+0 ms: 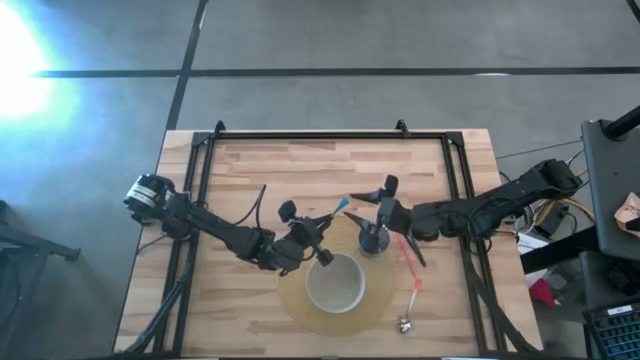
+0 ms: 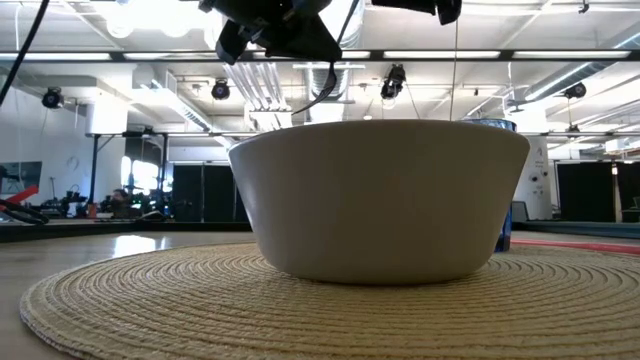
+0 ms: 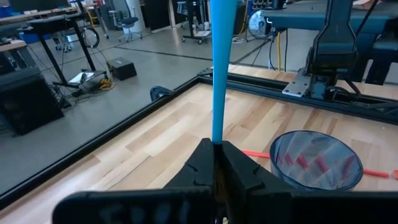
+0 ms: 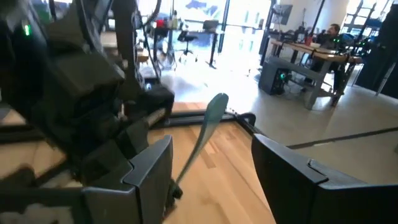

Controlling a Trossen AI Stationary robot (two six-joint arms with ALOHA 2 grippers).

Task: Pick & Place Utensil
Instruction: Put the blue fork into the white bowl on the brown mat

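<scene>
A light-blue utensil (image 1: pixel 337 209) sticks out of my left gripper (image 1: pixel 318 232), over the table's middle; its long handle (image 3: pixel 219 68) rises past the shut fingers (image 3: pixel 216 149). My right gripper (image 1: pixel 378 192) hovers open just right of the utensil's free end, whose flat tip (image 4: pixel 211 115) shows between its fingers (image 4: pixel 211 155) without touching them. A dark mesh cup (image 1: pixel 373 240) stands on the table below the right wrist. A white bowl (image 1: pixel 335 283) sits on a round woven mat (image 1: pixel 290 300). My left gripper pinches the blue utensil between its two fingers at one end of the handle (image 3: pixel 217 138). The utensil runs straight on from the fingers, along them. It is lifted clear of the table, its free end (image 1: pixel 346 202) pointing toward the far-right.
An orange-red utensil (image 1: pixel 410 255) lies on the wood right of the cup, with a small metal object (image 1: pixel 405 323) near the front edge. A black frame rail (image 1: pixel 320 135) runs along the far edge and sides. In the low view the bowl (image 2: pixel 380 200) fills the foreground.
</scene>
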